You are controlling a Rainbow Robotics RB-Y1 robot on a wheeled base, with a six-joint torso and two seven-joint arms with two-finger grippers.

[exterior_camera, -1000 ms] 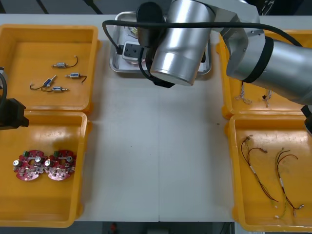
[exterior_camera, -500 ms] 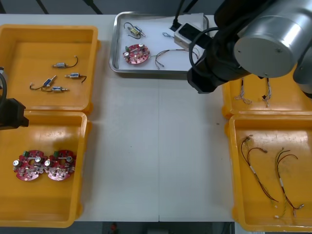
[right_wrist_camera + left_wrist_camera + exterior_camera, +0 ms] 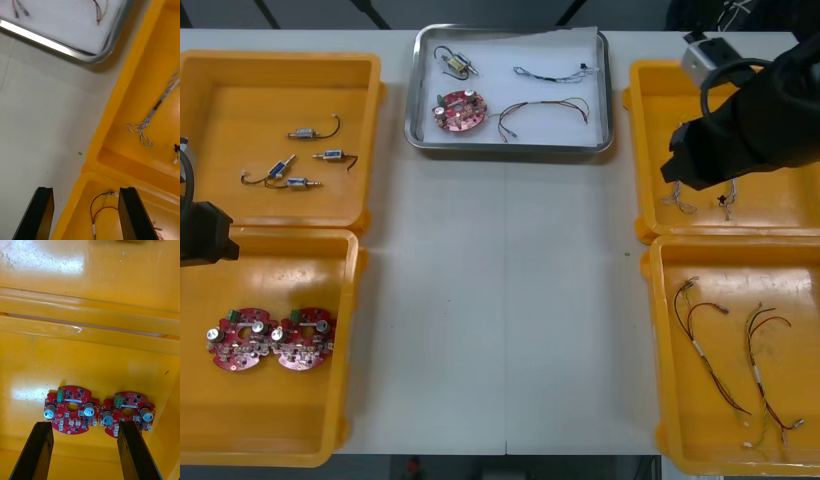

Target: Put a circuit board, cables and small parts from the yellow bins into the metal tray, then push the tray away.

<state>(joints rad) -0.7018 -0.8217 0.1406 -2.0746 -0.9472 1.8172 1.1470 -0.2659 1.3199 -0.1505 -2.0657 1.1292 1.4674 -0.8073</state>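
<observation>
Front view: right arm (image 3: 765,115) is covering the middle of the upper-right yellow bin (image 3: 638,150), hiding most of the twisted cables (image 3: 677,200); just their ends are poking out under it. Also left arm (image 3: 205,235) is getting cropped at the left edge, mid-frame, and lower-right yellow bin (image 3: 656,350) is running off the right and bottom edges. In the metal tray (image 3: 510,147), top centre, small metal part (image 3: 455,65) is reading as a small motor with wire leads. Right wrist: red and yellow cable (image 3: 98,204) beyond the right gripper (image 3: 85,188) jaws is running out of frame.

Legible text or numbers: none. Print on the red circuit boards (image 3: 302,338), lower left, too small to read.
</observation>
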